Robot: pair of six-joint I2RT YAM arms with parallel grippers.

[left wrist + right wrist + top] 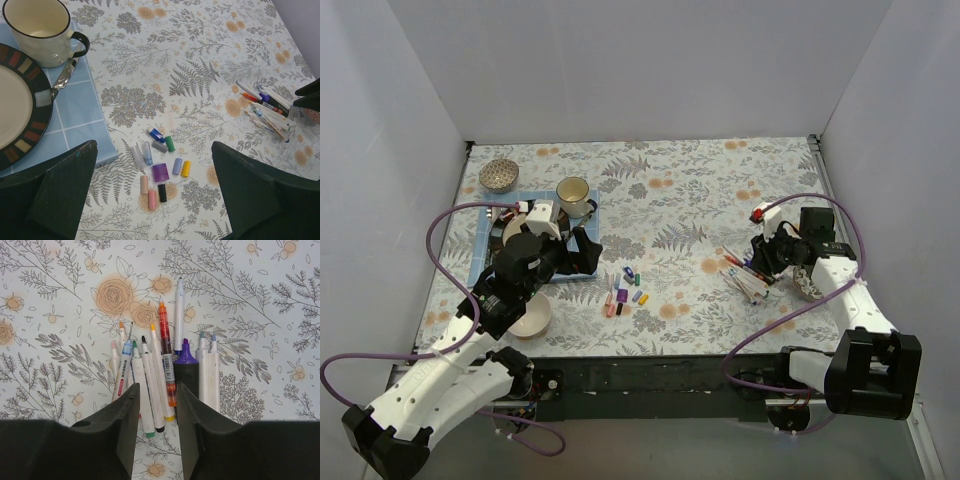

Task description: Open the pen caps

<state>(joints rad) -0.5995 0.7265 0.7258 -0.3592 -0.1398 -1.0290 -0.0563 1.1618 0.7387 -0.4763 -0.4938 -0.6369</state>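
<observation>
No legible text. Right wrist view: orange pen (164, 335) carries a dark printed label with a barcode-like patch on its barrel, and a white pen (121, 382) to its left has red print. Both are too small to read.

Soft, diffuse light is falling evenly on the bench (700, 180), leaving faint shadows beside the pens (151, 390). All views are looking sharp

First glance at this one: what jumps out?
The scatter of loose coloured pen caps at the table's middle. Then the bundle of pens on the right, most tips bare, by the right gripper's fingers. A mug and plate sit on a blue mat at left.
</observation>
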